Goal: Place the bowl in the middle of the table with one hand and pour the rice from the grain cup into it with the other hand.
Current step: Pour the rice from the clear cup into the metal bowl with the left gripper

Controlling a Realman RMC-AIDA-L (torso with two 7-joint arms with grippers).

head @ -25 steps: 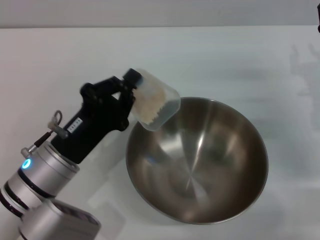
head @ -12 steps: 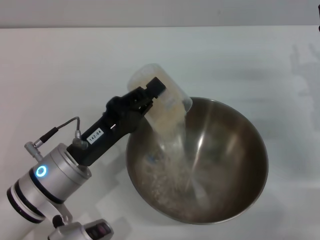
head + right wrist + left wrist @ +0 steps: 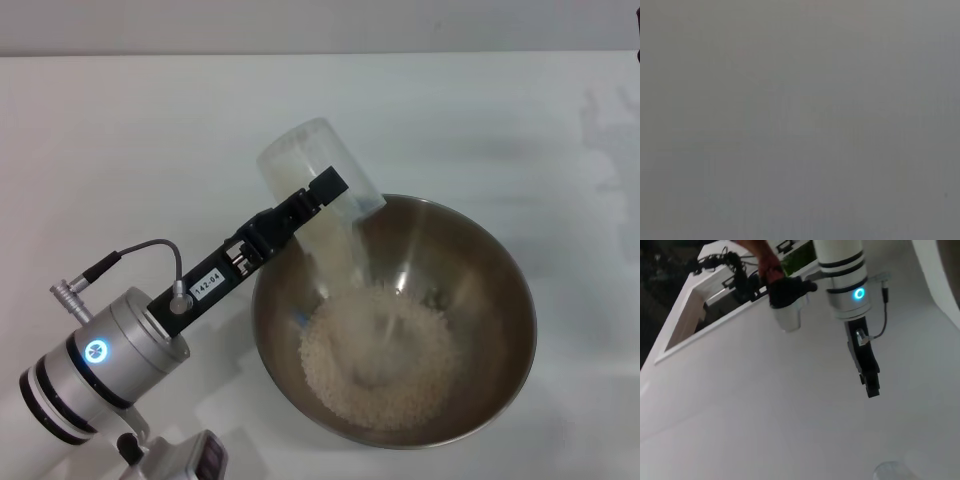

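Note:
The steel bowl (image 3: 505, 270) stands on the white table (image 3: 120, 130), a little right of the middle in the head view. A heap of rice (image 3: 380, 360) lies in its bottom. My left gripper (image 3: 318, 196) is shut on the clear grain cup (image 3: 300, 155) and holds it tipped steeply, mouth down, over the bowl's far-left rim. A broad stream of grains falls from it; the cup looks almost empty. My right gripper (image 3: 870, 385) shows only far off in the left wrist view, hanging well away from the bowl.
The table's far edge meets a grey wall at the top of the head view. The right wrist view shows only plain grey. In the left wrist view a white frame (image 3: 690, 305) with cables stands beyond the table.
My left wrist has rolled the cup from slightly tilted to steeply mouth-down. Most of the rice has left the cup and now lies heaped in the bowl. The bowl has not moved.

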